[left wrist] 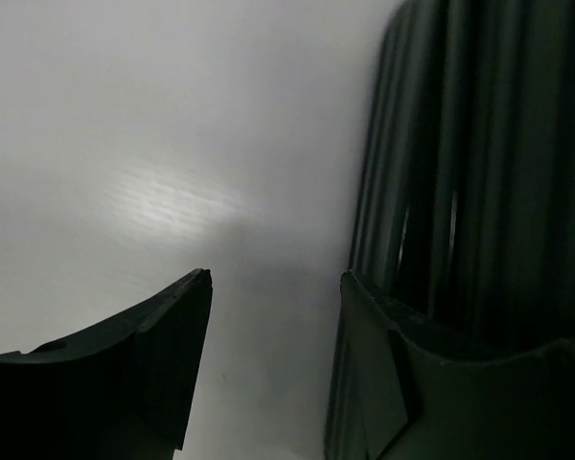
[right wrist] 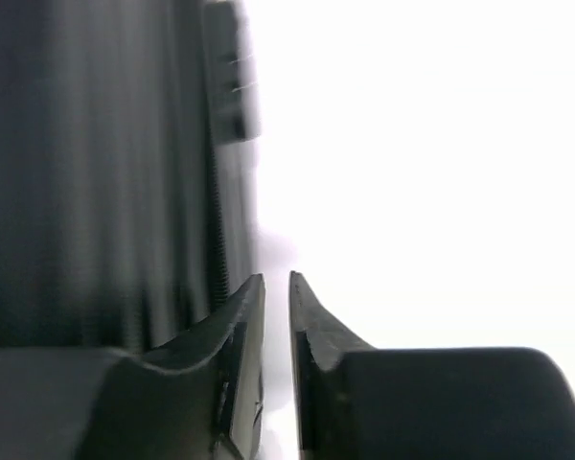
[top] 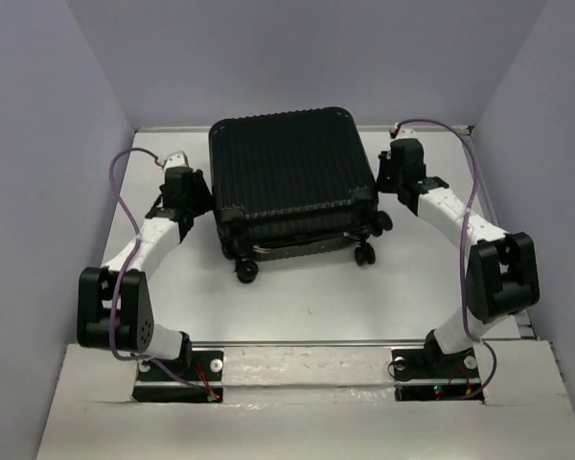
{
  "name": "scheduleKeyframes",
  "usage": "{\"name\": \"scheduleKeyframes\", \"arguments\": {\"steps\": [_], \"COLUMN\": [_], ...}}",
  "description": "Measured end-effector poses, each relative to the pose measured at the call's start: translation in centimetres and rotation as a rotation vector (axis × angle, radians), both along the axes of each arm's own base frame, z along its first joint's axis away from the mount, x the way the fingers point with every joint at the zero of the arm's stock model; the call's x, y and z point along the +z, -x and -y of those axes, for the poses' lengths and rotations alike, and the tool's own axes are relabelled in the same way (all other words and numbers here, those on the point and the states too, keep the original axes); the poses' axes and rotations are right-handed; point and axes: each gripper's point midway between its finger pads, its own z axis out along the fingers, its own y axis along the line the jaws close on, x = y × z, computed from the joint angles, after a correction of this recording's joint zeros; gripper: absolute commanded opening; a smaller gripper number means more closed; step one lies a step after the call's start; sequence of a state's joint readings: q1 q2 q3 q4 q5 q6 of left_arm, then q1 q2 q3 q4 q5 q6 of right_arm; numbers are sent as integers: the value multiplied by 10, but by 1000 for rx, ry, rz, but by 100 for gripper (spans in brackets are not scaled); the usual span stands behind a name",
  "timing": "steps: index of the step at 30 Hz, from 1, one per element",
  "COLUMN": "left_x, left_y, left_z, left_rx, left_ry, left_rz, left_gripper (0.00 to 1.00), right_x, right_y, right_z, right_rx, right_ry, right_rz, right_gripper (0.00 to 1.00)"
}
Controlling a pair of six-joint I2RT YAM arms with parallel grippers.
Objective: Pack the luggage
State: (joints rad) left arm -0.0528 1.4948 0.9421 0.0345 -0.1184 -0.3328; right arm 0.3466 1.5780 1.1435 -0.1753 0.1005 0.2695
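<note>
White worktop [top: 316,297], nothing on it to pack that I can see besides the case itself. The luggage [top: 287,177] lies flat at centre, towards the far side, ribbed black shell up and lid down. The seam on the near side looks not quite tight, but I can't be sure from here.

The left arm [top: 139,244] reaches in to the case's left flank, the right arm [top: 450,211] to its right flank. So both sides are bracketed.

The left gripper [left wrist: 276,276] has its jaws well apart with only bare worktop between them. Its inner finger [left wrist: 383,345] sits right against the ribbed side wall. It holds nothing.

The right gripper [right wrist: 277,278] is barely parted, just a thin slit with nothing in it, and sits just beside the shell's right edge. It isn't gripping either.

The wheels [top: 246,272] stick out on the near side, towards the arm bases.

My read: the step in hand is handling the shell itself, not loading it. Either it's being squared up closed or the arms are hunting for an edge to lift. I can't tell which.

The next move needs real purchase. The walls are ribbed, and the jaws should go for the seam lip or a corner. The two arms have to act together, or the case will probably slide or pivot on the worktop.
</note>
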Motion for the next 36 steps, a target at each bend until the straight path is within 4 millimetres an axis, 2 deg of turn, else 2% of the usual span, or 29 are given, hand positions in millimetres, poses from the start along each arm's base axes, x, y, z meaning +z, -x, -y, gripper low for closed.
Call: {"name": "scheduleKeyframes", "arguments": {"steps": [1,3,5,6,7,9,10,12,13,14,15,16,17,18,19,21,23,24,25,27,28,29,30,31,32,33,34,35,36], "left_x": [1,-8,-23,-26,-28,-31,-31,-24,-15,-7,-4,4,8,14,21,36,49,51,53,54,55,57,59,66,75,85,95,109,124], "left_y": [15,45,87,101,120,147,162,188,200,209,219,231,234,237,240,244,248,248,249,250,250,250,249,246,244,241,238,232,226], "left_z": [20,42,64,72,86,108,122,157,181,201,211,228,234,240,245,252,258,260,262,263,263,261,259,255,250,244,239,231,223], "left_rx": [-49,-104,-147,-145,-152,-188,-230,-354,-442,-513,-559,-620,-641,-660,-672,-691,-714,-722,-728,-737,-740,-738,-733,-718,-704,-687,-673,-648,-619], "left_ry": [-1,5,21,42,74,116,135,195,240,278,299,342,360,381,405,450,487,494,499,497,491,484,475,462,453,440,435,428,421], "left_rz": [-4,-38,-96,-108,-124,-153,-167,-174,-159,-139,-144,-135,-127,-112,-89,-49,-15,-7,-1,3,8,11,16,32,56,82,111,155,198], "left_gripper": [69,69,69,69,69,70,70,70,70,70,70,71,71,71,71,71,71,71,71,71,72,73,75,76,77,80,81,82,82], "right_x": [4,11,15,19,22,29,31,54,56,61,72,86,92,101,109,124,135,145,146,160,166,180,192,201,213,213,209,195,180], "right_y": [-18,-41,-68,-86,-98,-138,-148,-178,-187,-193,-198,-204,-202,-195,-181,-152,-125,-109,-95,-63,-51,-32,-9,3,21,43,63,86,106], "right_z": [24,41,44,43,41,35,32,14,6,-10,-23,-50,-66,-87,-111,-148,-170,-175,-173,-155,-143,-129,-112,-103,-91,-84,-83,-87,-95], "right_rx": [-44,-65,-45,-31,-17,-3,4,64,92,148,178,265,306,361,420,511,573,596,602,595,586,574,565,557,551,562,581,617,661], "right_ry": [30,66,98,105,104,85,68,-4,-32,-77,-117,-192,-224,-258,-297,-349,-370,-374,-371,-354,-344,-341,-335,-342,-345,-353,-363,-370,-372], "right_rz": [20,43,57,73,81,123,135,187,197,189,191,204,202,201,185,160,137,138,125,119,143,169,205,237,288,326,335,327,317], "right_gripper": [28,31,42,46,56,63,66,75,83,86,88,90,90,90,90,88,86,84,81,59,20,12,11,12,29,41,54,74,80]}}
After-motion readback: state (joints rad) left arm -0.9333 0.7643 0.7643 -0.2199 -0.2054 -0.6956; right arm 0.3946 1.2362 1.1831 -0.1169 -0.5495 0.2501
